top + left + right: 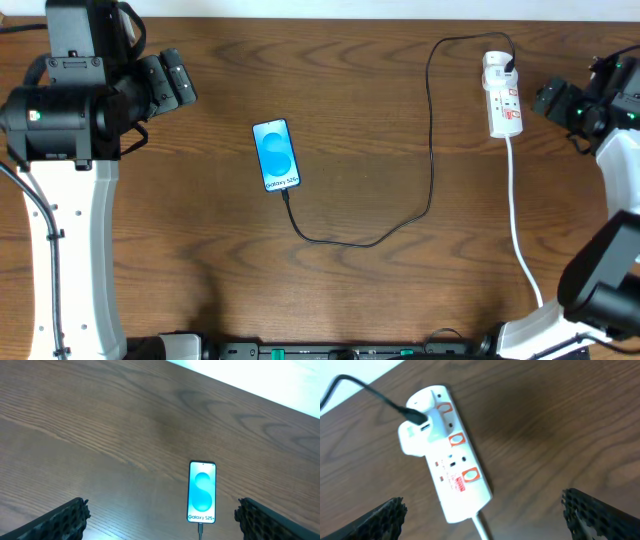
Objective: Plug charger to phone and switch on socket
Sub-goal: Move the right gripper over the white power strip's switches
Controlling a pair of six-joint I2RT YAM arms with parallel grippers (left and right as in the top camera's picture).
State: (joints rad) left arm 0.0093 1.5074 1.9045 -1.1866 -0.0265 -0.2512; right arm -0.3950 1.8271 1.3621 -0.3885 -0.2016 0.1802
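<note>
The phone (276, 155) was seen lying face up mid-table, the cable (431, 150) apparently seated in its lower edge and plugged at its other end into the power strip (504, 100) on the right. Plugging was judged done, and switching on was taken as the step in hand. The left gripper (178, 80) was spread open and empty, well apart from the phone. The right gripper (553, 100), likewise open, was poised just beside the strip. One fingertip would need to be pressed onto the red switch (444, 409) nearest the plug.
</note>
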